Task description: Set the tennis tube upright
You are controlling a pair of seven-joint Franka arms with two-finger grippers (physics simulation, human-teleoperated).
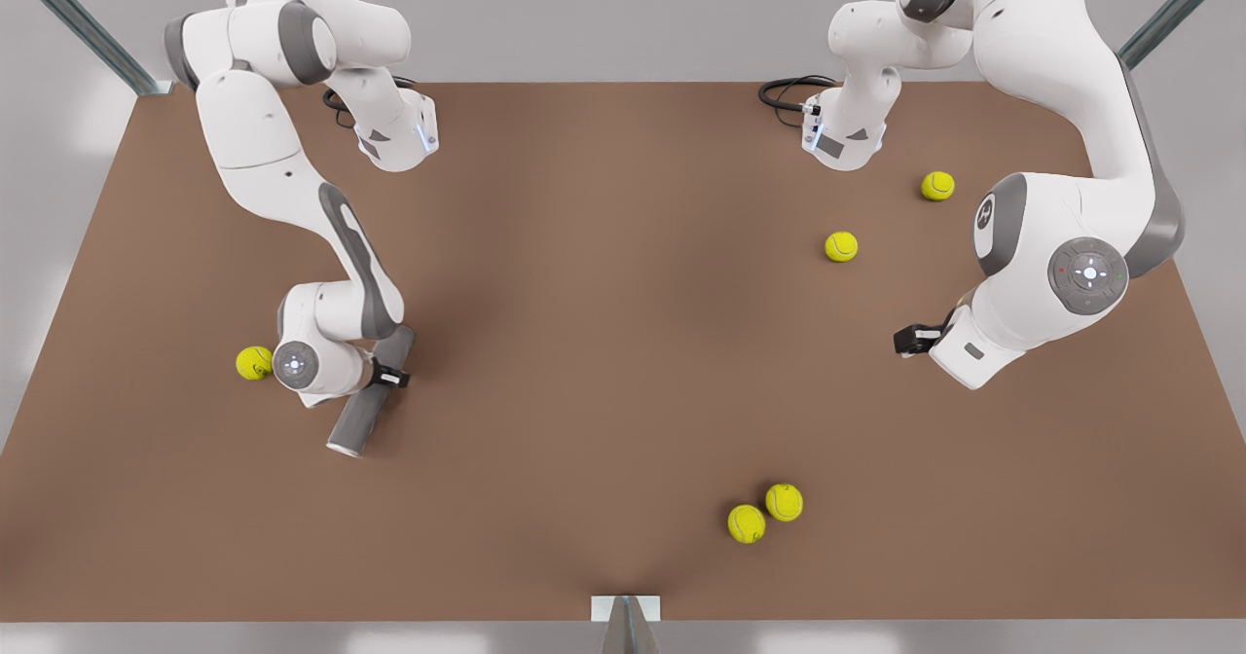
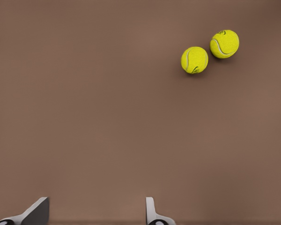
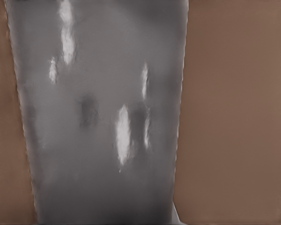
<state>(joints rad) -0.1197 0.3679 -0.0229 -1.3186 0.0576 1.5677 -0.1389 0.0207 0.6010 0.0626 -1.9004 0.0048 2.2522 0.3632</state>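
Tube: lying flat on the tabletop (image 1: 604, 294) at about 8 o'clock in the front view; tube (image 1: 362, 411) body running from 1 o'clock down to 7 o'clock, silvery rim (image 1: 344, 449) at the 7 o'clock end.
Right gripper: right gripper (image 1: 391, 377) across the tube near mid-length, fingers closed on the grey wall; grey surface close under the wrist camera.
Left gripper: left gripper (image 1: 905, 340) waiting at 3 o'clock, well apart from the tube, fingers (image 2: 152, 213) spread open with nothing between them.
Step in hand: judged to be the tilt from lying to standing, not yet done.
Grip advice: squeeze firm and square across the round wall, since a smooth cylinder held at the middle will probably try to roll or swing between the pads.
Lift advice: raise enough that the lower end clears the tabletop before turning, else likely scraping and slipping.
Turn advice: rotate the wrist slowly until the axis is plumb, one flat end facing straight down.
Set-down advice: lower until the whole end sits flush, then open; release only with no lean.
Hazard: lone ball (image 1: 254, 362) just beside the right wrist at 9 o'clock; best to stand the tube toward 3 o'clock, on bare tabletop.
Other balls: pair (image 1: 746, 524) at 5 o'clock, well apart, no concern.
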